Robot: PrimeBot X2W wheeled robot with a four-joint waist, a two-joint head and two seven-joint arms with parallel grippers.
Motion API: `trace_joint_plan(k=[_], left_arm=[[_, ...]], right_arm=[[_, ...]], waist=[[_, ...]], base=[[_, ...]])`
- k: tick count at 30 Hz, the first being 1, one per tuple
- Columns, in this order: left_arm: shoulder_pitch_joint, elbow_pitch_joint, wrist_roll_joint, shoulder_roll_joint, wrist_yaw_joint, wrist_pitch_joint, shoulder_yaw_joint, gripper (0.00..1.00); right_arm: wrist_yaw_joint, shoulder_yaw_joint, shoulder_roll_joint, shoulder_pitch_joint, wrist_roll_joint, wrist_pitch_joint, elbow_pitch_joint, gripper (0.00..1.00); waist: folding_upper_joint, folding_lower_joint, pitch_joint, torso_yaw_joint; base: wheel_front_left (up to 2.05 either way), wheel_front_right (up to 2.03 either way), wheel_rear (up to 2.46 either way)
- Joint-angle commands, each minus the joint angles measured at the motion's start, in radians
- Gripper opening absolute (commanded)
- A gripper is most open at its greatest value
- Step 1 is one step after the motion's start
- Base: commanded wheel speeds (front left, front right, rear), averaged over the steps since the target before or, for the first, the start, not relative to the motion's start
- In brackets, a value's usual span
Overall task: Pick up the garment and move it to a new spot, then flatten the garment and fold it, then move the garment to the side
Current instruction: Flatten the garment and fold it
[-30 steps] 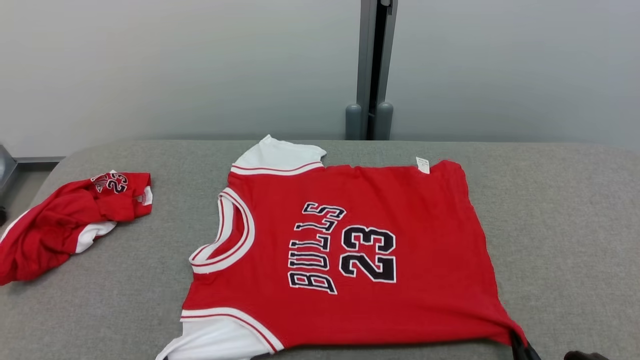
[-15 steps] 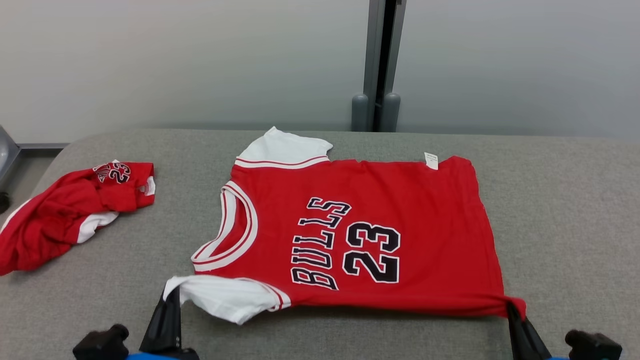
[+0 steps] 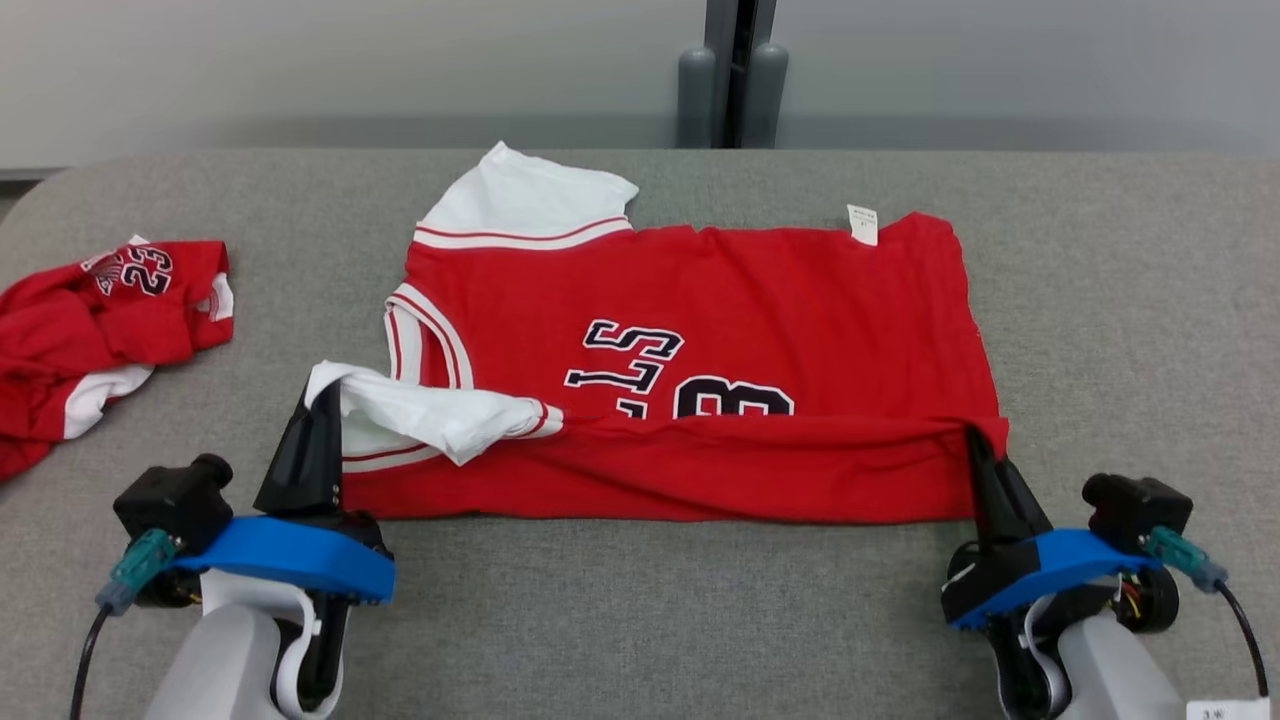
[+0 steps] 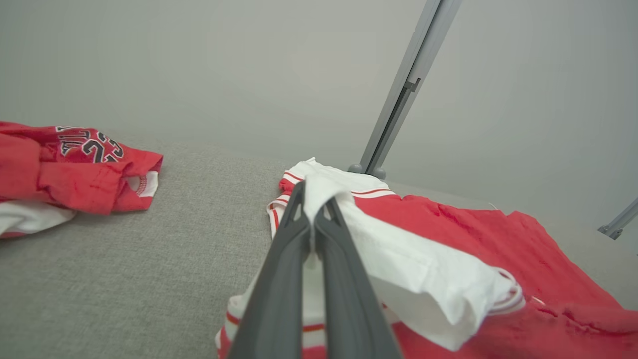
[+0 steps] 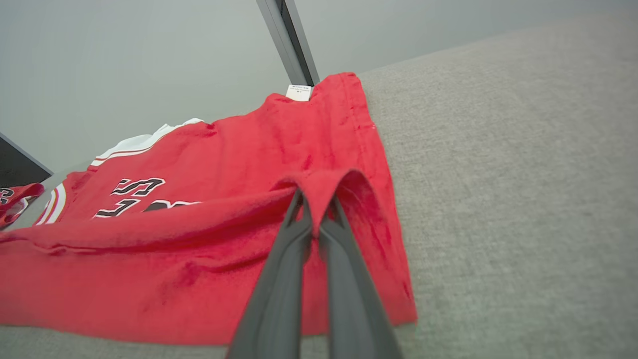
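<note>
The garment [image 3: 720,300] is a red jersey with white sleeves and black lettering, spread sideways on the grey table [image 3: 650,620]. Its near long edge is lifted and folded over toward the far edge, covering the lower half of the lettering. My left gripper [image 3: 325,395] is shut on the near white sleeve [image 4: 398,259], which hangs from its tips. My right gripper [image 3: 975,440] is shut on the near hem corner [image 5: 319,187] of the garment. In the left wrist view the garment [image 4: 498,239] lies to the right of the fingers; in the right wrist view the garment [image 5: 224,159] spreads to the left.
A second red jersey [image 3: 90,320] lies crumpled at the table's left edge, also seen as a crumpled jersey [image 4: 65,164] in the left wrist view. A grey post [image 3: 730,70] stands behind the table against the wall. Bare grey table surface [image 5: 523,174] extends right of the garment.
Both grippers have carried the garment's near edge away from me, folding it over the lettering. The head camera has tilted down, so both arms now show.
</note>
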Motion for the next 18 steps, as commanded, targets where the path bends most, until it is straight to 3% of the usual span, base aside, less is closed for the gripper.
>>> trace_joint_plan(k=[1,8,9,10,11,18], left_arm=[[-0.052,0.018,-0.014,0.013,0.003,-0.004,-0.01,0.0],[-0.115,0.071,-0.023,0.028,0.003,-0.004,-0.023,0.0],[-0.121,0.083,-0.023,0.032,0.003,-0.004,-0.026,0.0],[-0.126,0.093,-0.023,0.035,0.003,-0.004,-0.028,0.27],[-0.13,0.101,-0.019,0.039,0.003,-0.004,-0.024,1.0],[-0.05,0.061,0.068,0.017,0.003,-0.004,0.07,1.0]], right_arm=[[0.0,0.002,-0.001,-0.051,0.005,-0.003,0.026,0.0],[0.0,-0.017,-0.001,-0.132,-0.024,-0.003,0.067,0.0],[0.0,-0.023,-0.001,-0.142,-0.038,-0.003,0.064,0.35],[0.0,-0.028,-0.001,-0.149,-0.051,-0.003,0.06,1.0],[0.0,-0.044,-0.001,-0.151,-0.074,-0.003,0.061,1.0],[0.0,-0.108,-0.001,-0.066,-0.233,-0.003,-0.048,1.0]], waist=[[0.0,-0.0002,0.035,0.011],[0.0,-0.0002,0.074,0.01],[0.0,-0.0002,0.076,0.008],[0.0,-0.0002,0.077,0.007],[0.0,-0.0002,0.078,0.006],[0.0,-0.0002,0.037,0.006]], base=[[0.0,0.0,0.0],[0.0,0.0,0.0],[0.0,0.0,0.0],[0.0,0.0,0.0],[0.0,0.0,0.0],[0.0,0.0,0.0]])
